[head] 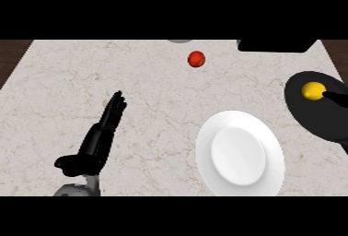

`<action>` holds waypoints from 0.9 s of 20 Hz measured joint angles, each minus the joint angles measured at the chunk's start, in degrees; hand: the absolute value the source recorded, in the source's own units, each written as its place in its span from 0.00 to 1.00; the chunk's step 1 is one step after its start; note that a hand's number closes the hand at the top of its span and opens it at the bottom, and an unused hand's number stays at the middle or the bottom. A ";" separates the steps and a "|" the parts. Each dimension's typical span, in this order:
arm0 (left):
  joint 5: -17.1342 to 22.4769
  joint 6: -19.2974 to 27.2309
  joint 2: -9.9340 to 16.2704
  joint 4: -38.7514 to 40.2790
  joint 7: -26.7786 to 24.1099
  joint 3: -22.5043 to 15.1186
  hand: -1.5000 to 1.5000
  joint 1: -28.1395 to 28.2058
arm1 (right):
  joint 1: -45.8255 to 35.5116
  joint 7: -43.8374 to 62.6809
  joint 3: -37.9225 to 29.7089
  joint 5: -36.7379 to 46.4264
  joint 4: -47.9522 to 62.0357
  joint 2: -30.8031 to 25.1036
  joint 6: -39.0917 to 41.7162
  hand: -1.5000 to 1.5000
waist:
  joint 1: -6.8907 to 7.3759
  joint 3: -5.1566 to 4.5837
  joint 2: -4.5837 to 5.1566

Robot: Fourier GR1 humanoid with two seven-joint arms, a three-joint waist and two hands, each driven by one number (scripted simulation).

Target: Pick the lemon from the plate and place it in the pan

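Note:
The yellow lemon (313, 90) lies in the black pan (299, 103) at the counter's right edge. My right hand (334, 97) is black against the black pan and reaches in from the right, touching the lemon's right side; most of it merges with the pan. The white plate (239, 153) sits at the lower middle right with nothing on it. My left hand (102, 133) rests open at the lower left, fingers straight and pointing away from me, far from the plate and pan.
A small red round fruit (195, 58) lies at the back centre. A grey object (180, 40) peeks in at the far edge, and a black block (275, 44) stands at the back right. The marble counter (156, 92) spans the view.

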 measured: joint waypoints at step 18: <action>-0.14 -0.40 0.26 -2.23 1.59 1.56 0.50 1.74 | 15.65 -15.84 -0.13 -9.48 -0.43 -5.93 29.96 0.00 | -1.69 -0.21 -0.80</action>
